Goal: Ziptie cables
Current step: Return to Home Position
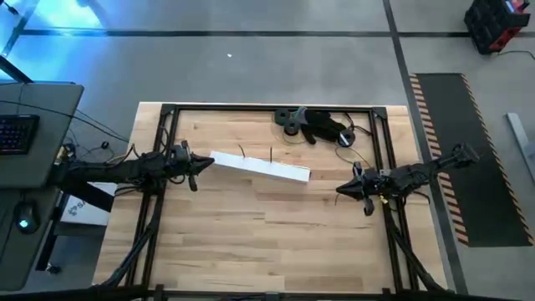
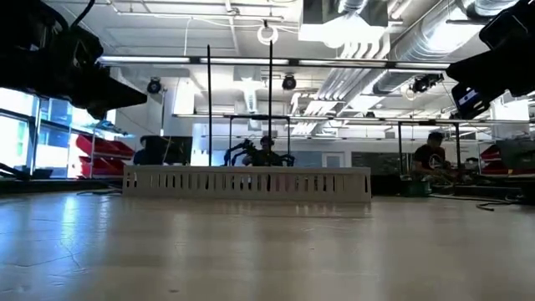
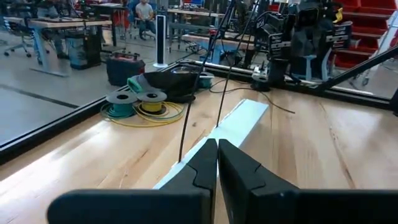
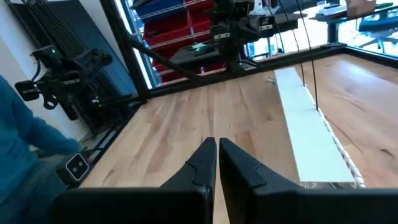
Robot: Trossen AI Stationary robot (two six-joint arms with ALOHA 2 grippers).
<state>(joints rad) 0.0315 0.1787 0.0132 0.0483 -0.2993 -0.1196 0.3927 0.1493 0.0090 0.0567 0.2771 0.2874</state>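
Cables (image 2: 270,117): only two thin dark strands show, standing upright out of the white cable duct (image 1: 261,167). The rest of the bunch cannot be seen; judged to be inside, under the shut lid. The duct lies mid-frame in the high view on the counter (image 1: 251,234), long axis left to right, right end slightly lower in the frame.

Left gripper (image 1: 195,170): just beside the duct's left end, pointing along it; contact cannot be told. Jaws closed together, holding nothing (left wrist view).

Right gripper (image 1: 343,190): right of and a little below the duct's right end, near but apart. Jaws likewise closed, empty. The left arm is the nearer.

Judgement: job looks done; only withdrawal remains. Each arm should back out along the duct's axis, away from its end, so nothing brushes the upright strands.

Room: lower half of the frame is bare counter. Black gadget (image 1: 322,125) with its cord sits upper centre-right, near the right arm's side. Black frame rails (image 1: 159,159) bound the counter on both sides.
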